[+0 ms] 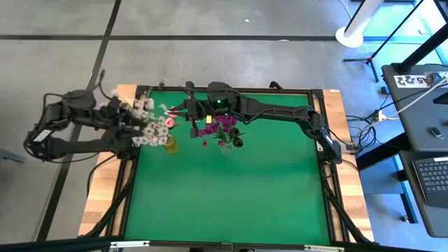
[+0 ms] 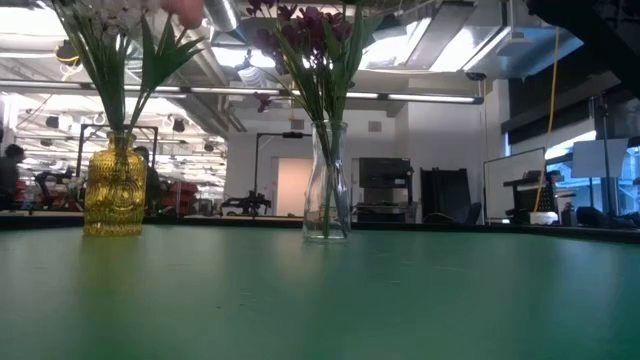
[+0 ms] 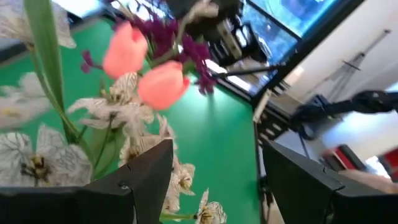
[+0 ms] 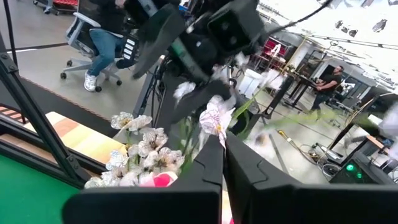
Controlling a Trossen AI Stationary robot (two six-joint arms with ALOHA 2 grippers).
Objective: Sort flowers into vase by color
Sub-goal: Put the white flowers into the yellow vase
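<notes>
A yellow glass vase (image 1: 170,144) (image 2: 115,190) holds white flowers and pink buds (image 3: 146,71) by their stems. A clear glass vase (image 1: 225,145) (image 2: 327,185) holds magenta-purple flowers (image 1: 220,128). My left gripper (image 3: 214,168) (image 1: 143,117) is open, up by the white bunch at the table's far left. My right gripper (image 4: 222,140) (image 1: 183,110) reaches along the far edge and is shut on a white-and-pink flower (image 4: 214,118), above and just beyond the yellow vase. Neither gripper appears in the low view. My right gripper pinches the white-and-pink flower between its two fingertips just under the head (image 4: 217,129). The flower is lifted clear of the table, and a blurred green stem (image 4: 298,118) trails off to one side. Whether the stem end is in a vase does not show.
The two vases stand close together near the table's far edge, and the green mat (image 1: 231,196) spreads toward the near edge. My left arm's gripper (image 4: 199,37) hangs close in front of my right gripper. A seated person (image 4: 102,43) is beyond the table.
</notes>
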